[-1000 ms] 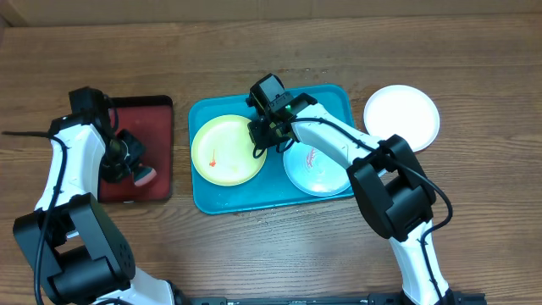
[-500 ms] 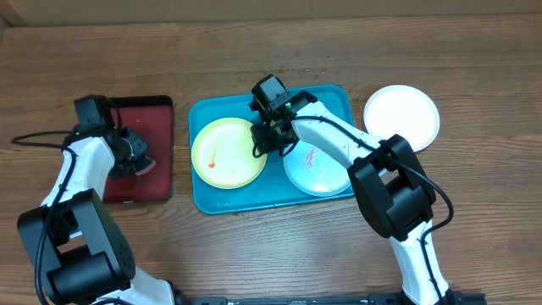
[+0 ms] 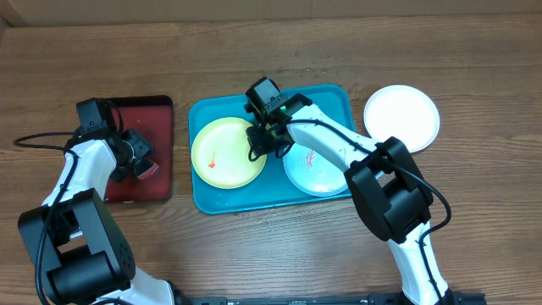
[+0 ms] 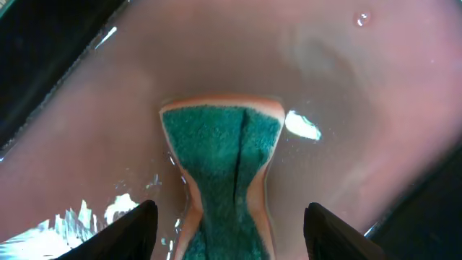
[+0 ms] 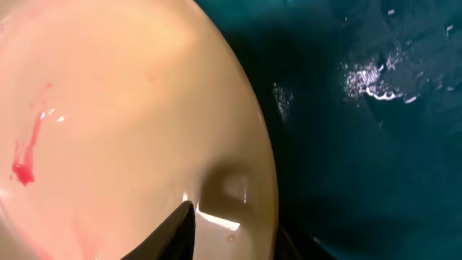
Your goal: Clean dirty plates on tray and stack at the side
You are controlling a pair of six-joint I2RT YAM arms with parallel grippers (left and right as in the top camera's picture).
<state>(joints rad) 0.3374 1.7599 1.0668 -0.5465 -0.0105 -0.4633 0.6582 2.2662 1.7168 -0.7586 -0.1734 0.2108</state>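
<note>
The yellow-green plate [image 3: 222, 152] with a small red smear lies at the left of the teal tray [image 3: 271, 196]. A pale blue plate [image 3: 315, 169] with a red smear lies beside it on the right. A white plate [image 3: 401, 114] rests on the table, right of the tray. My right gripper [image 3: 258, 146] stands open astride the yellow-green plate's right rim [image 5: 267, 166], one fingertip [image 5: 180, 227] over the plate's inside and the other under the edge. My left gripper [image 4: 229, 208] is open over the dark red tray, its fingers on either side of a sponge [image 4: 224, 159] and clear of it.
The dark red, black-rimmed tray [image 3: 152, 110] sits left of the teal tray and holds the orange sponge with its green scrub face. Its floor [image 4: 361, 108] is wet. Bare wooden table lies in front and behind. The teal tray floor [image 5: 361, 144] shows water drops.
My left gripper has opened and let the sponge go on the dark red tray. My right gripper's jaws have widened at the yellow-green plate's rim.
</note>
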